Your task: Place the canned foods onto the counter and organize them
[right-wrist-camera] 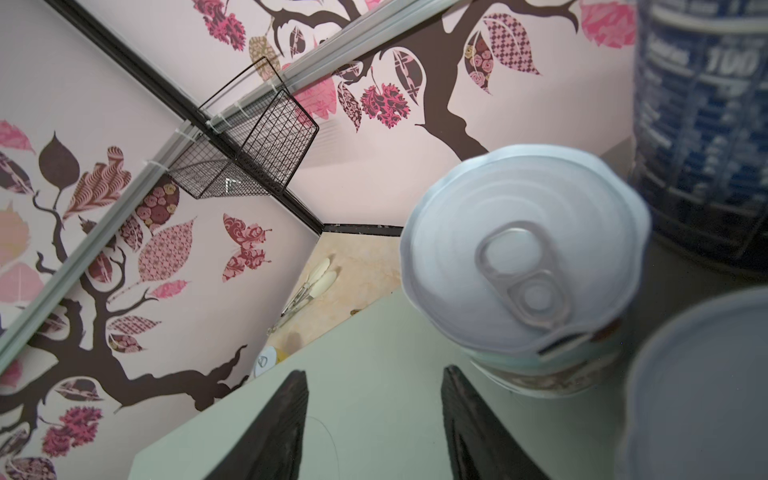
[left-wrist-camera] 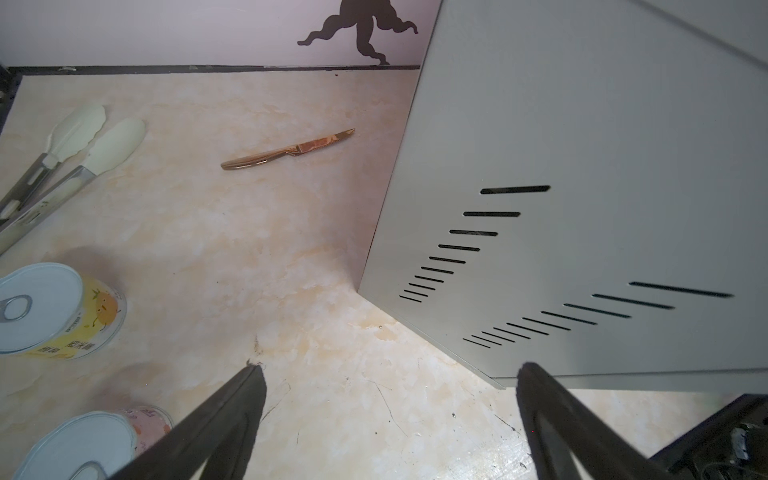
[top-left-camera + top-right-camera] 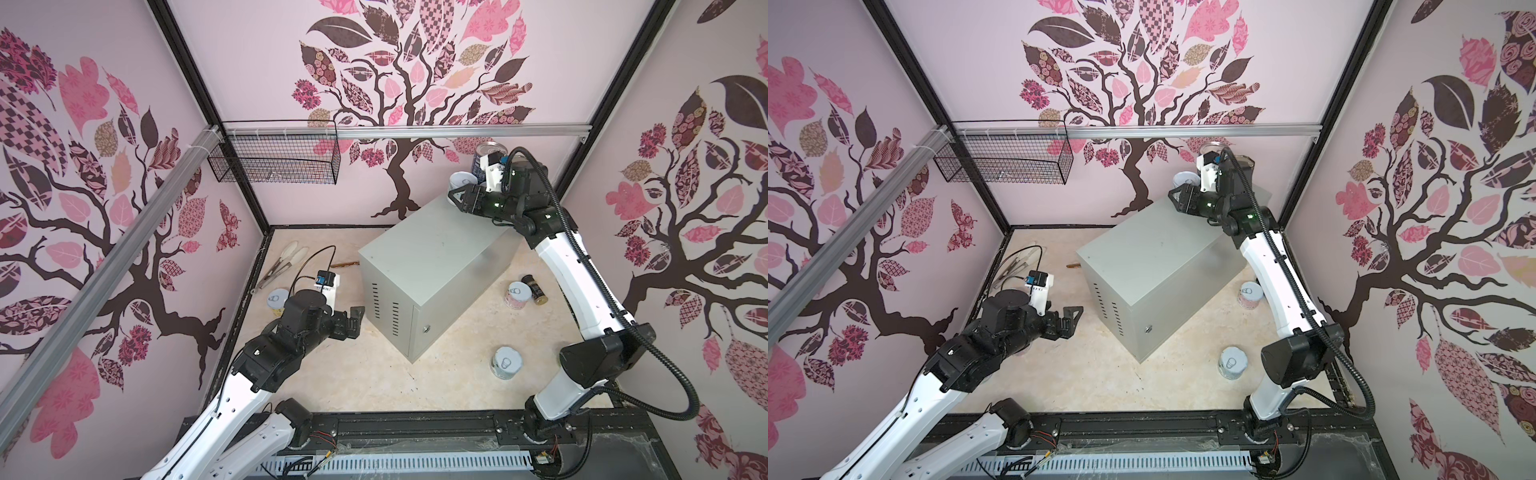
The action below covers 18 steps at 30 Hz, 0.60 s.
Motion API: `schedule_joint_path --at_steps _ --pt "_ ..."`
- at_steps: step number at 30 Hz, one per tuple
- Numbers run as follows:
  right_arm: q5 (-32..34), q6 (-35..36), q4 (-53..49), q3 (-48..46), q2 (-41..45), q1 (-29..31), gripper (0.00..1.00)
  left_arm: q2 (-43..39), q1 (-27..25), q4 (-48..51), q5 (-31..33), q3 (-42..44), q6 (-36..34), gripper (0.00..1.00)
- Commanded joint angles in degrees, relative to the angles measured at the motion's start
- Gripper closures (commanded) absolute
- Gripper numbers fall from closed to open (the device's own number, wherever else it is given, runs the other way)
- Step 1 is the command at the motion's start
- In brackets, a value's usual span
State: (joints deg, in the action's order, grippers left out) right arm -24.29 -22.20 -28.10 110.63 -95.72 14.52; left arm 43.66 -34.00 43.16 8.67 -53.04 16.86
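Observation:
The counter [image 3: 432,266] is a grey cabinet in the middle of the floor. At its far right corner stand a short can [image 1: 523,266], a tall dark blue can [image 1: 702,124] and the lid of another can [image 1: 698,386]. My right gripper [image 1: 374,374] hovers over the counter top just beside the short can, open, nothing between its fingers. My left gripper [image 2: 388,370] is open and empty above the floor by the counter's vented side. Near it stand a yellow can [image 2: 54,311] and a pink can [image 2: 91,440]. Right of the counter, a pink can [image 3: 518,294] and a pale can [image 3: 506,362] stand on the floor.
A dark spice jar [image 3: 536,289] lies beside the pink can on the right. Tongs [image 2: 70,153] and a copper knife [image 2: 286,149] lie on the floor left of the counter. A black wire basket [image 3: 274,158] hangs on the back wall rail.

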Motion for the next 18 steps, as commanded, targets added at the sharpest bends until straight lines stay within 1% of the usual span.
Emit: schedule_joint_path --at_steps 1,5,10,13,18 --pt "-1.7 -0.11 -0.46 2.48 2.49 -0.11 0.39 -1.83 0.32 1.14 3.46 -2.0 0.79 0.02" --pt "-2.26 -0.57 -0.56 2.02 5.62 -0.09 0.35 -3.65 0.32 3.08 6.21 -4.06 0.89 0.02" --pt "-3.13 -1.89 0.12 -0.88 11.62 0.46 0.29 -6.8 0.29 6.39 10.36 -7.08 0.99 0.02" --pt "-2.95 -1.74 -0.97 -2.76 15.29 0.76 0.27 -8.28 0.33 8.32 11.8 -9.23 1.14 0.02" --pt "-2.7 -1.61 -2.59 -7.21 21.7 0.81 0.25 -6.82 0.34 14.22 12.55 -14.6 2.72 0.02"
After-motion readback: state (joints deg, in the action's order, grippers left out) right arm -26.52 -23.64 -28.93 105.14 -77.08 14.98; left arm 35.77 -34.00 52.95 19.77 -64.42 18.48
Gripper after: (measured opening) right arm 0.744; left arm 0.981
